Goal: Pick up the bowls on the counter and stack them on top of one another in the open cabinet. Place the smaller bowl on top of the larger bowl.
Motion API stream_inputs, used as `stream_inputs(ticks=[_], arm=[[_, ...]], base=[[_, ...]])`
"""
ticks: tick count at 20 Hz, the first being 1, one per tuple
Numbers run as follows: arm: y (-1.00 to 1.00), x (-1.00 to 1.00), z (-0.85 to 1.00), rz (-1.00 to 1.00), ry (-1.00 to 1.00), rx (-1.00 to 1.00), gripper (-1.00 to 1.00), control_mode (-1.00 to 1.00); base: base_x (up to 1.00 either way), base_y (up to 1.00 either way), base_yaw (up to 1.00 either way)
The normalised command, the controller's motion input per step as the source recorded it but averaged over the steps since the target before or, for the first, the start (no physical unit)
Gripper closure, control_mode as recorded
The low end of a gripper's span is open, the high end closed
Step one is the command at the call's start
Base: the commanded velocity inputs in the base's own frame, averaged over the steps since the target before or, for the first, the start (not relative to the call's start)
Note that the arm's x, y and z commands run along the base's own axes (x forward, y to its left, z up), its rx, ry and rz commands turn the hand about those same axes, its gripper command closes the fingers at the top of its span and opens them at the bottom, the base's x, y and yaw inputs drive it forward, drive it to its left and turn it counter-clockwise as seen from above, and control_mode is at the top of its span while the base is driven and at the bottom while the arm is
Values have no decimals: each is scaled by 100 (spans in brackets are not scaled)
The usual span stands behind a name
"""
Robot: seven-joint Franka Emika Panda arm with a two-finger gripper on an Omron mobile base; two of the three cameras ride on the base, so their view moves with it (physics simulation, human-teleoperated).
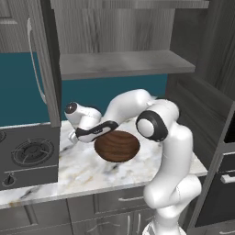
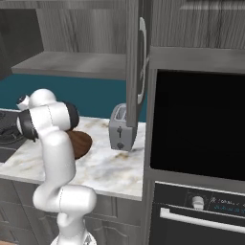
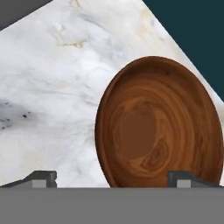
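The gripper (image 3: 111, 180) stood fully released, its two dark fingertips spread wide at the bottom of the hand view and holding nothing. The larger bowl (image 1: 117, 146) rested on the counter (image 1: 78, 174) at the centre of the left base view, just below and to the right of the robot hand. In the hand view this bowl filled the centre right of the frame, its near rim lying between the two fingertips, with the right fingertip in front of the bowl's inside. In the right base view the bowl showed at the left, partly hidden behind the arm.

The open cabinet (image 1: 124, 64) hung at the upper centre of the left base view, its shelf bare. A toaster (image 2: 121, 128) stood on the counter at the centre of the right base view, well apart from the bowl. The smaller bowl could not be located.

Judged stage: approach to the first grasp; no bowl yet placed.

Risks from this position:
- The rim sat off-centre between the fingertips. Closing could catch one edge only and tip or slide the bowl across the marble.
- A thin-rim pinch on a wide bowl may rotate under its weight during the lift.
- The shelf edge and the door lie near the lift path; a tilted bowl could strike them.
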Motion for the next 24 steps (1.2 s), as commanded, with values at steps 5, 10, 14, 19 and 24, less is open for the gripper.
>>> stream_inputs(ticks=[5, 10, 14, 19, 24], arm=[[2, 25, -15, 0, 0, 0, -100, -100], [3, 12, -17, 0, 0, 0, -100, -100], [4, 11, -20, 0, 0, 0, -100, -100], [1, 14, -15, 0, 0, 0, 100, -100], [0, 1, 0, 0, 0, 0, 100, -100]], base=[[0, 0, 0], [0, 0, 0], [0, 0, 0], [0, 0, 0], [0, 0, 0]])
